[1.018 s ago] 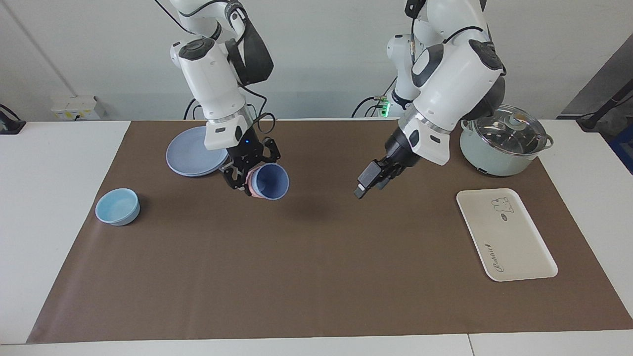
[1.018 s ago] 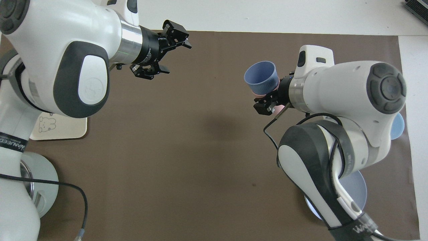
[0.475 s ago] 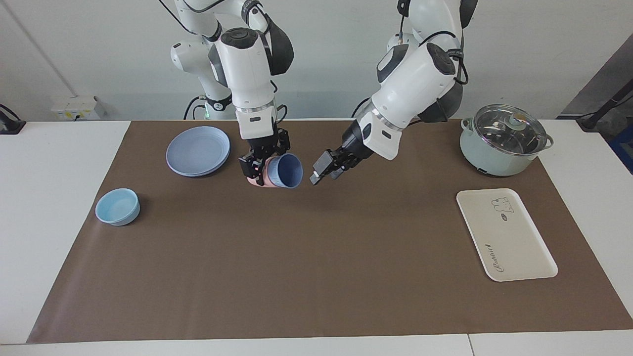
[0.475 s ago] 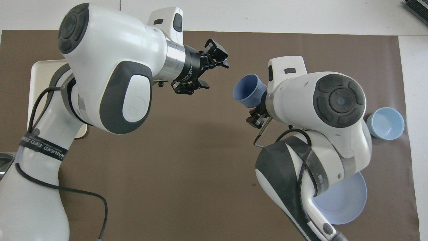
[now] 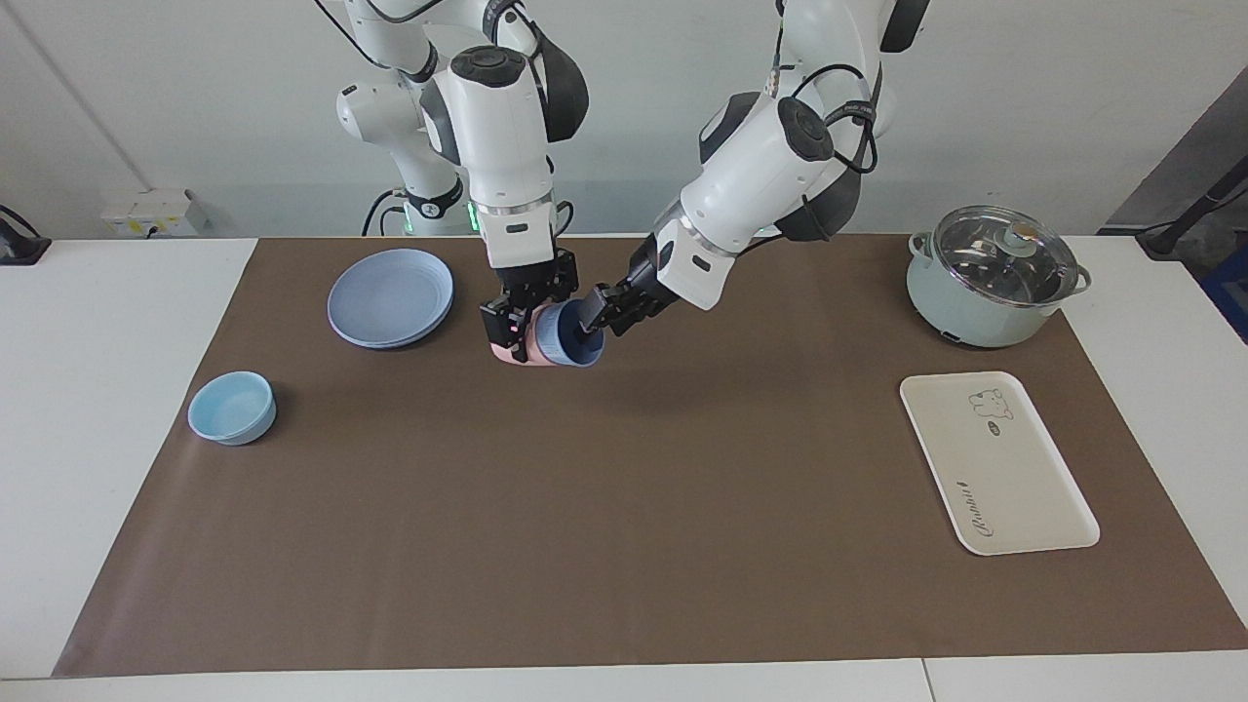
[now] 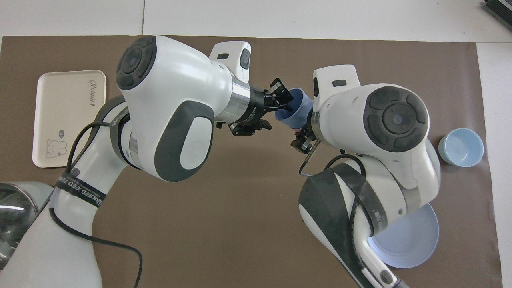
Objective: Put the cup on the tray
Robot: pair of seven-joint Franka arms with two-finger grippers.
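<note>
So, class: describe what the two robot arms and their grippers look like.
Both arms are glossy white with dark grey joint caps and silver wrist rings. The left gripper and right gripper are black linkage fingers. Black cables loop along each arm, and a lettered black band wraps each.

Left end effector at cup rim

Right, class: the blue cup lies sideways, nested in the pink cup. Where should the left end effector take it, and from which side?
Pinch the blue cup by its rim wall, inside and out, coming from its open mouth, which faces the left arm's end. Its base is buried in the pink cup held by the right end effector, so probably only the rim band is free.
</note>
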